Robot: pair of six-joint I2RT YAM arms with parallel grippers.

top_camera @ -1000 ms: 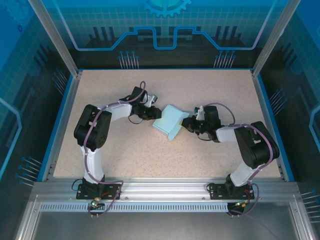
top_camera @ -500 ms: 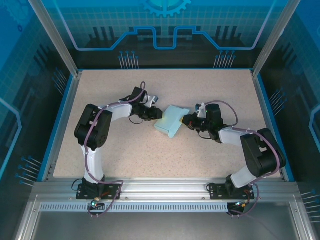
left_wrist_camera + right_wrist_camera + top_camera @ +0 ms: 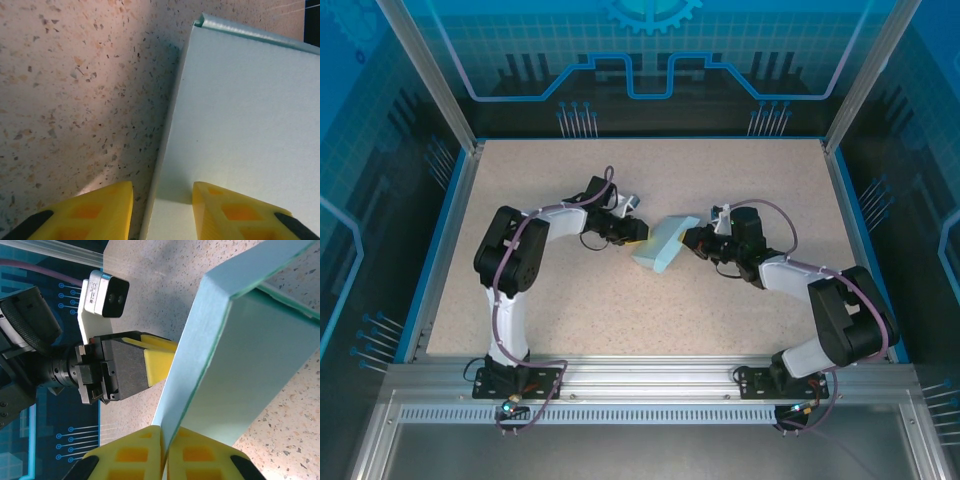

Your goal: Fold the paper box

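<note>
- While the right arm holds it up, the paper box (image 3: 665, 243) sits tilted between the two grippers, near the middle of the table (image 3: 570, 300) and a little closer to the far edge than the near one.
- The right gripper (image 3: 164, 439) is clenched on the paper box. Its yellow fingertips meet on a single thin wall of card at the box's right end, with no gap showing beside the sheet.
- The left gripper (image 3: 162, 192) has its jaws parted. They straddle a long edge of the pale panel, one finger over the card and the other over bare speckled table.
- From the right wrist, one of the left gripper's pads lies against the outer face of the wall. No pinch shows there, so I read that gripper as released.
- Handling, as a judgement:
  - The card is thin and very light, so it will slide or tip at a nudge unless one gripper anchors it.
  - It is probably stiff along its creases and floppy across open panels.
  - The smooth face may slip against the foam pads.
- It should dent and crease easily, and a hard squeeze mid-panel could bow the wall.
- The best hold is at a folded edge or corner, with the pads flat across the card and close to the crease. A free flap tip is a poor place to grip.
</note>
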